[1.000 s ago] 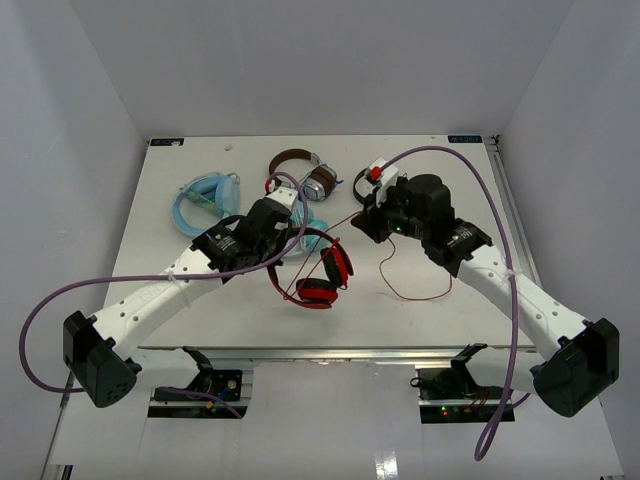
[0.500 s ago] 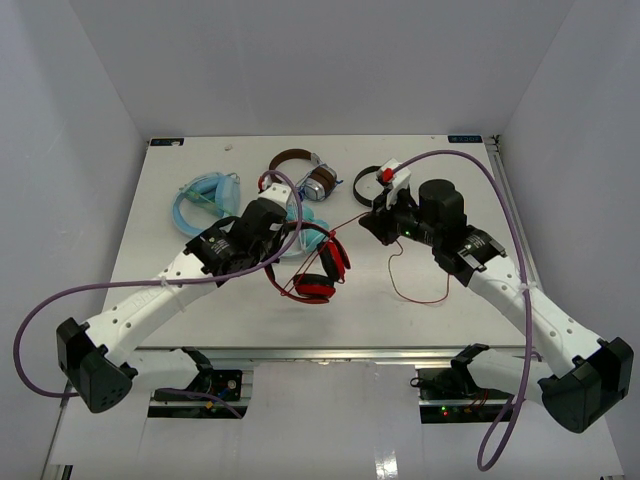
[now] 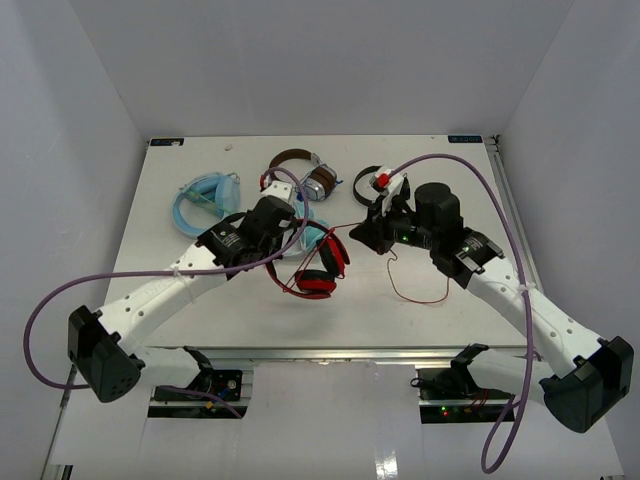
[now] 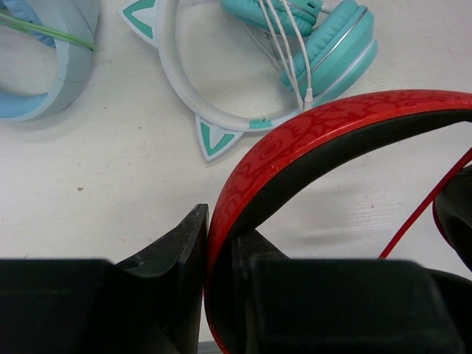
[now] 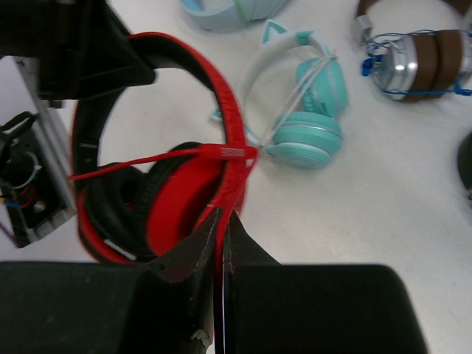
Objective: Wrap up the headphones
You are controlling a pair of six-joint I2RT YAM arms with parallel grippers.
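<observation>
Over the middle of the desk (image 3: 240,320), holding the headphones (image 3: 318,268) up by the headband, red ear cups hanging below. Clamped on that red, black-lined headband with the left hand (image 4: 221,225), both fingers tight against the band. Pinching the thin red cable (image 5: 147,164) with the right hand (image 5: 221,221), fingers together on it just beside the headband and close to one ear cup. Can make out a small red tag on the cable near the band, its print too fine to read, and a raised pattern along the headband, no brand legible. Trailing the rest of the cable in a loose loop on the desk under the right arm. Hemmed in behind by four other sets: white-and-teal cat-ear headphones (image 4: 324,44) with a white cord, lying just beyond the left hand; a pale blue pair (image 3: 205,195) farther left; a brown-banded silver pair (image 3: 305,172) wound in blue cord; a small black pair (image 3: 362,182) partly hidden by the right hand. Dark label strips at the desk's far corners, unreadable.
</observation>
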